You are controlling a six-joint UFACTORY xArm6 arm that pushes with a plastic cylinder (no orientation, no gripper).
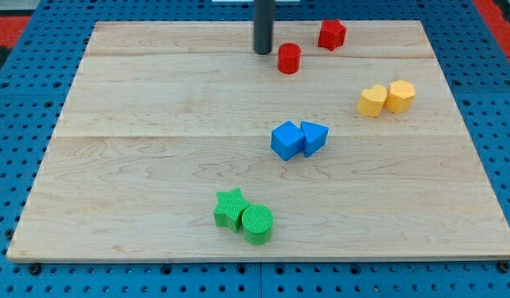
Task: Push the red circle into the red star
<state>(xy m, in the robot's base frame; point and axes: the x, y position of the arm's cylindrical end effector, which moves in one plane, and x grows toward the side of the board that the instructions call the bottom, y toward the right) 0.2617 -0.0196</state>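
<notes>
On a pale wooden board (156, 99) laid over a blue pegboard surface (23, 132), my tip (263, 51) stood near the view's top edge, just to the left of the red circle (289, 59) and apparently not touching it. The red star (331, 34) sat up and to the right of the circle, near but apart from it. The rod carried no jaws, so there was nothing to spread or press together. No containers stood on the board; every block rested directly on the wood. Two yellow blocks (387, 98) touched at the view's right, one a heart and the other a hexagon. A blue cube (286, 140) pressed against a second blue block (314, 136) near the centre. A green star (229, 208) touched a green circle (257, 223) toward the bottom. The rod's upper length was cut off by the top of the view.
</notes>
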